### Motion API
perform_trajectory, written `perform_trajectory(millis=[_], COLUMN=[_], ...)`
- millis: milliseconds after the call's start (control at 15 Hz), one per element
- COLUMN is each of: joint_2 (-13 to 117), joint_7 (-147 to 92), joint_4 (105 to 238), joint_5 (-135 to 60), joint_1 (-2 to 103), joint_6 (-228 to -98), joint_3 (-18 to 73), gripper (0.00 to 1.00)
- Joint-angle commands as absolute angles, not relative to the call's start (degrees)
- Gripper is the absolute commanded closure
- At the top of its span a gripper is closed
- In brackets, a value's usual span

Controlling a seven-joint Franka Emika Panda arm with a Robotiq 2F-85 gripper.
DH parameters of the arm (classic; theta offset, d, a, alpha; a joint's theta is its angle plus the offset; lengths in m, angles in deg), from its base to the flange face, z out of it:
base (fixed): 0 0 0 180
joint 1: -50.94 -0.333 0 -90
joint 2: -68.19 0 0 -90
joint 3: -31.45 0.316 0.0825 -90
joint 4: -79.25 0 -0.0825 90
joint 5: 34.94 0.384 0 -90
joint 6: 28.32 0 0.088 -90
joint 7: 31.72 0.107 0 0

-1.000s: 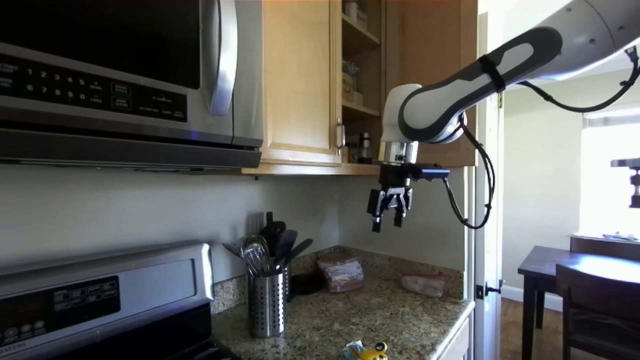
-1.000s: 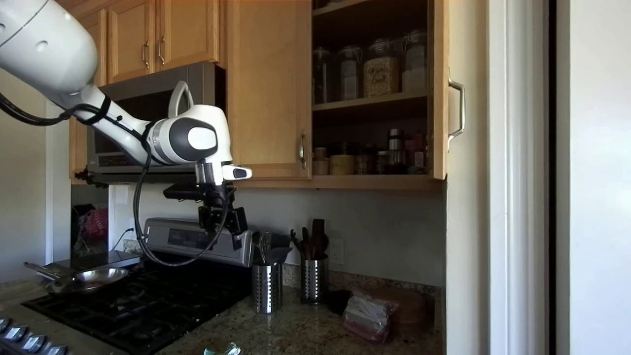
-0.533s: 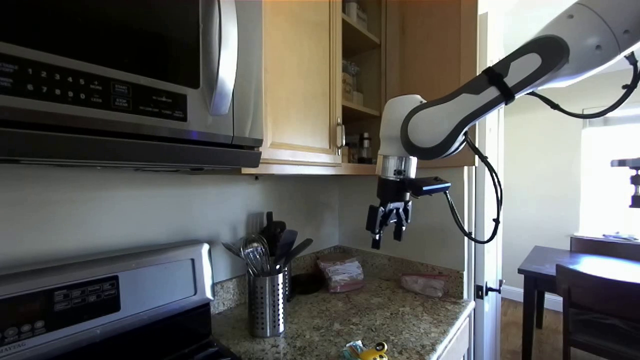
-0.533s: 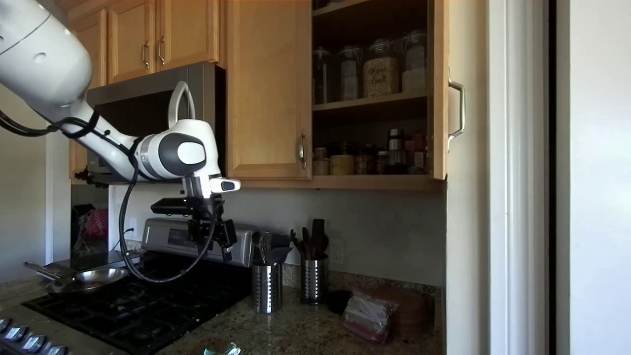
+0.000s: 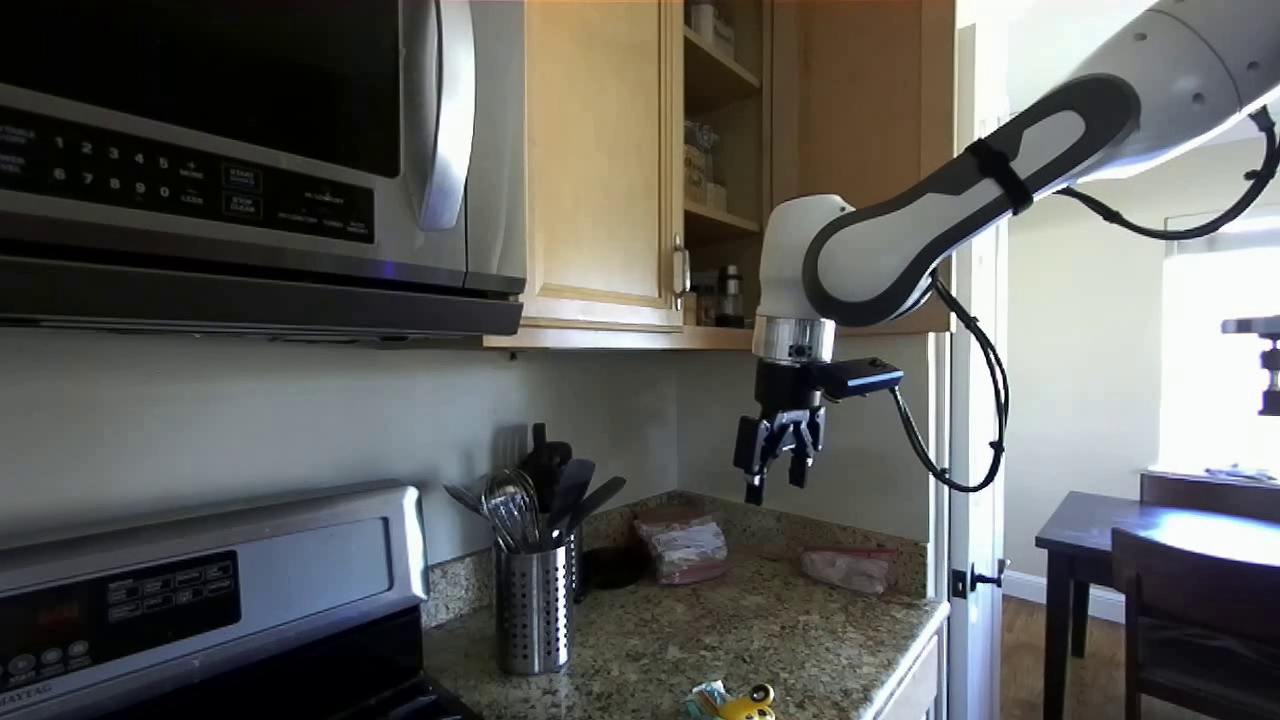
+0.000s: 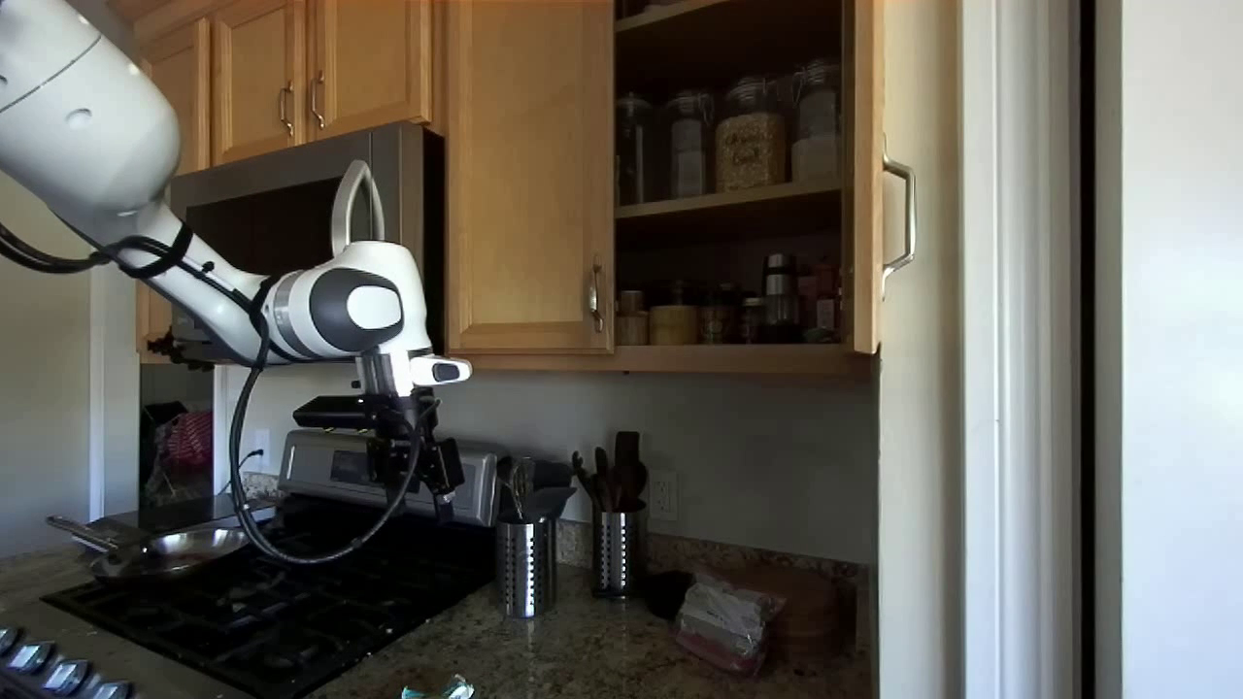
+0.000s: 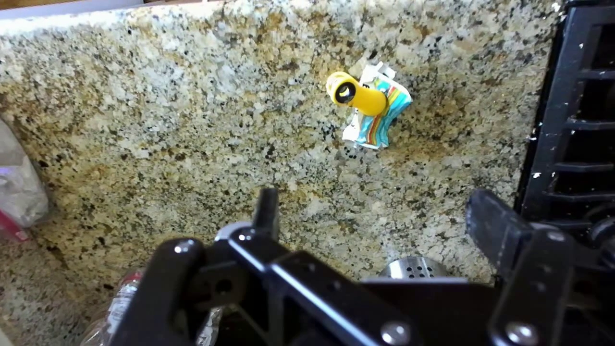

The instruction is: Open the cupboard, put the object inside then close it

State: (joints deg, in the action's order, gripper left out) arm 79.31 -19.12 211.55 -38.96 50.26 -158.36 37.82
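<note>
The white robot arm (image 5: 880, 255) has just carried the black 2-fingered gripper (image 5: 777, 481) lower, hardly moving in the latest instant — its jaws stand wide apart, with nothing between them. The light maple-wood wall cupboard (image 6: 728, 358) is unchanged: the panelled door (image 6: 529, 175) nearer the steel microwave (image 6: 423, 184) is closed, the farther panelled door (image 6: 866, 175) swung open. So opening looks done, and the descent is probably an approach for the pick-up.

The likely object is a yellow rounded plastic piece (image 7: 370, 102) with a black-ringed hole, lying on a crinkled teal-and-white striped packet (image 7: 377, 129); whether the 2 are joined I cannot tell. They rest on the speckled granite worktop (image 7: 192, 120), near its front edge and towards the stove side, well apart from the gripper — more lowering seems needed.

The silver stove panel (image 5: 330, 560) reads "MAYTAG"; the microwave's keys show 0 to 9, "MORE", "LESS" and "STOP CLEAR". Lettering on a clear glass jar (image 6: 750, 146) in the cupboard is too soft to read.
</note>
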Motion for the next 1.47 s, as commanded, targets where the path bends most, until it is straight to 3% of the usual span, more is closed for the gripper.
perform_trajectory(millis=[0,1400], joint_2=[76.66,52.34], joint_7=[-19.67,-41.47], joint_4=[212.27,214.94], joint_5=[-37.99,-16.78], joint_1=[49.22,51.67], joint_6=[-159.80,-175.19], joint_3=[37.42,38.22], gripper=[0.00,0.00])
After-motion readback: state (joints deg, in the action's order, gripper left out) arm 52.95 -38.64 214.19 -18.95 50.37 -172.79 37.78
